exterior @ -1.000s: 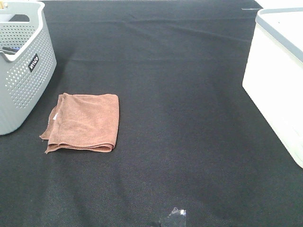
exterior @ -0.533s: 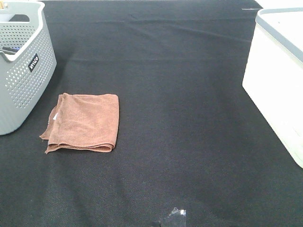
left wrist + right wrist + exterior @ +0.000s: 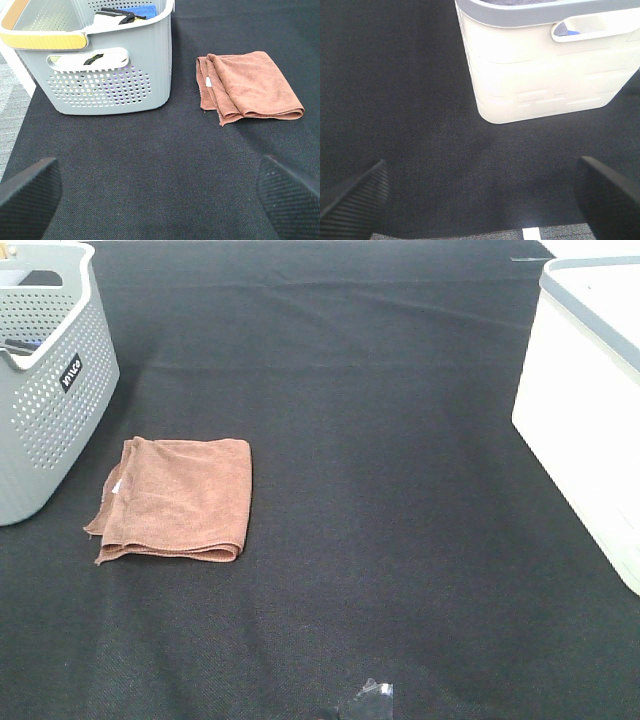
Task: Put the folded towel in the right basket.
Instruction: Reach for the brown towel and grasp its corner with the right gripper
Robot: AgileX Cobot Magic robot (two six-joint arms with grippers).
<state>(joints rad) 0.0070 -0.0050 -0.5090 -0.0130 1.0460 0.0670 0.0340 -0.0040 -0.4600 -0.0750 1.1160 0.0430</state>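
Note:
The rust-brown folded towel (image 3: 175, 498) lies flat on the black cloth at the left, with a small white tag at its left edge; it also shows in the left wrist view (image 3: 248, 86). The right basket (image 3: 590, 400), cream with plain walls and a grey rim, stands at the right edge and shows in the right wrist view (image 3: 545, 65). My left gripper (image 3: 160, 200) is open and empty, well short of the towel. My right gripper (image 3: 485, 200) is open and empty, a short way from the cream basket. Neither gripper shows in the high view.
A light-grey perforated basket (image 3: 45, 370) with a black label stands just left of the towel and holds several items (image 3: 120, 15). A small clear scrap (image 3: 372, 693) lies on the black cloth (image 3: 380, 490) near the front edge.

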